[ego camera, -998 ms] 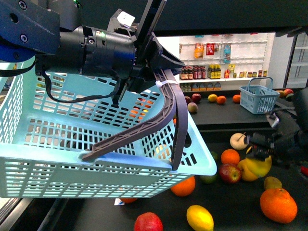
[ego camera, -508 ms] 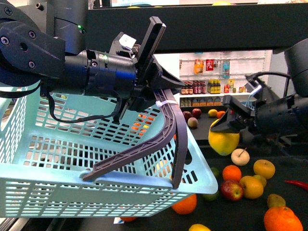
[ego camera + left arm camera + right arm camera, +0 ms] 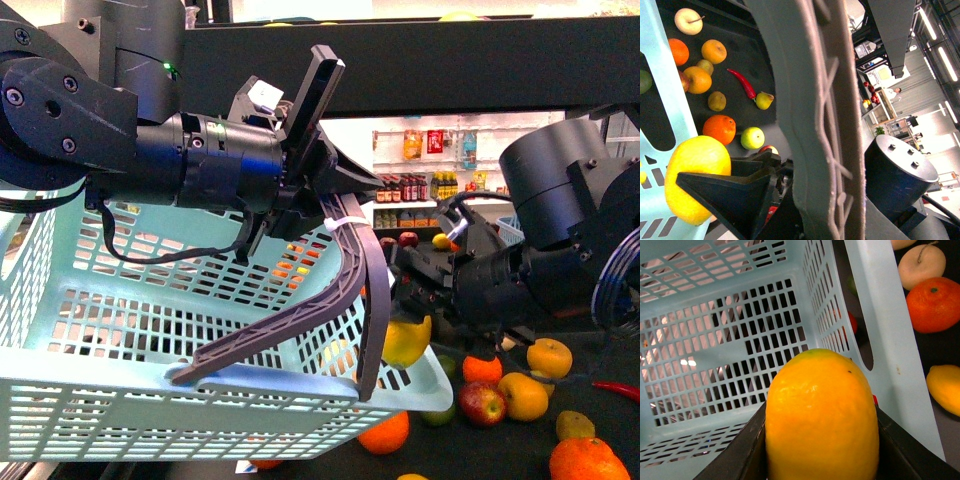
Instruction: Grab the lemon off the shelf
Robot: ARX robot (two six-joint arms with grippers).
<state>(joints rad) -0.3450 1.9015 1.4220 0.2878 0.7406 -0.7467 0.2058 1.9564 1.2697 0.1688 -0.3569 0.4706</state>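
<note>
The right gripper (image 3: 412,305) pinches the yellow lemon (image 3: 404,343) right at the blue basket (image 3: 150,330) edge. The left gripper (image 3: 322,190) squeezes tight on the dark handle (image 3: 350,250).

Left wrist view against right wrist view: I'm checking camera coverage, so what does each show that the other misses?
Only the left wrist view shows the grey ribbed plastic handle, a red chilli pepper and a small yellow pear. Only the right wrist view looks into the light blue plastic basket at its slotted walls. Both show the bright yellow oval lemon gripped by the right gripper, and oranges on the black shelf tray.
</note>
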